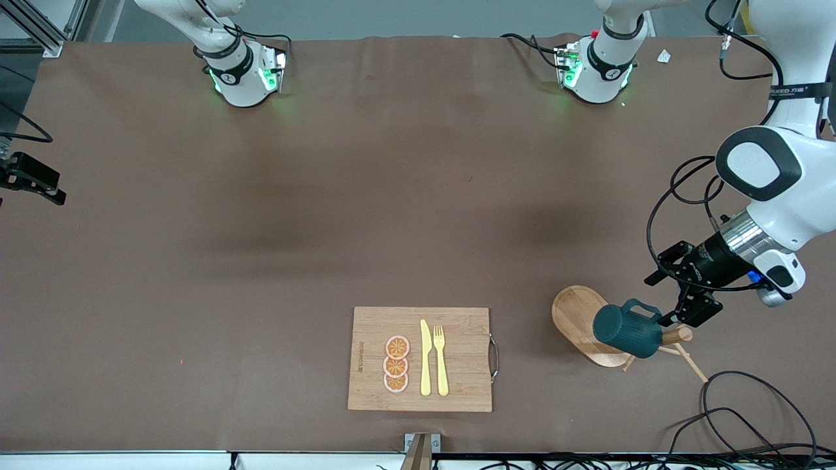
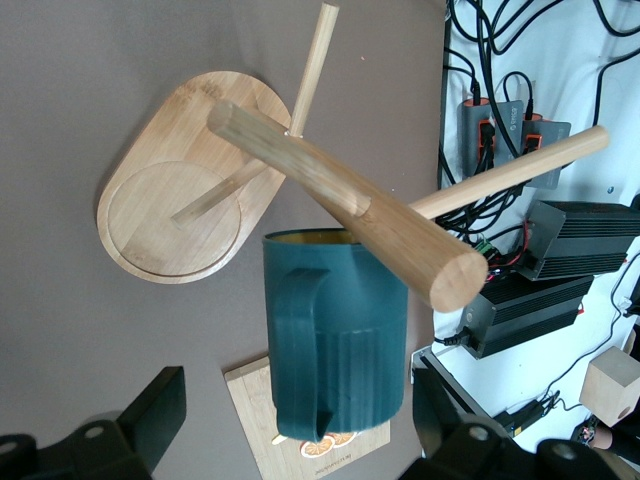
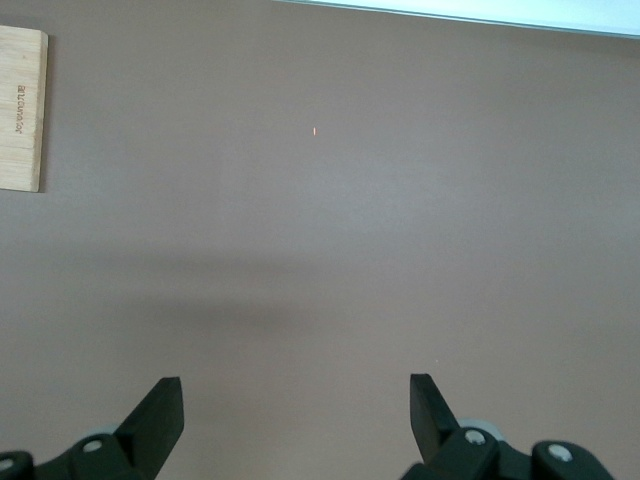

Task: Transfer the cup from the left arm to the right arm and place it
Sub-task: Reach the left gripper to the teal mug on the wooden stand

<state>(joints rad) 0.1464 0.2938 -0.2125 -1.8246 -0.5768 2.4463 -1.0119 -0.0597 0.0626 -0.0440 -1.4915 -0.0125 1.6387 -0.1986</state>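
Observation:
The dark teal ribbed cup hangs tilted on a peg of a wooden mug stand at the left arm's end of the table. In the left wrist view the cup has its handle facing the camera and its tan inside just showing by the stand's thick post. My left gripper is open beside the stand. Its fingers are still short of the cup, on its handle side. My right gripper waits open over bare table at the right arm's end.
A wooden cutting board with orange slices, a yellow knife and fork lies near the front edge; its corner shows in the right wrist view. Loose black cables lie nearer the front camera than the stand.

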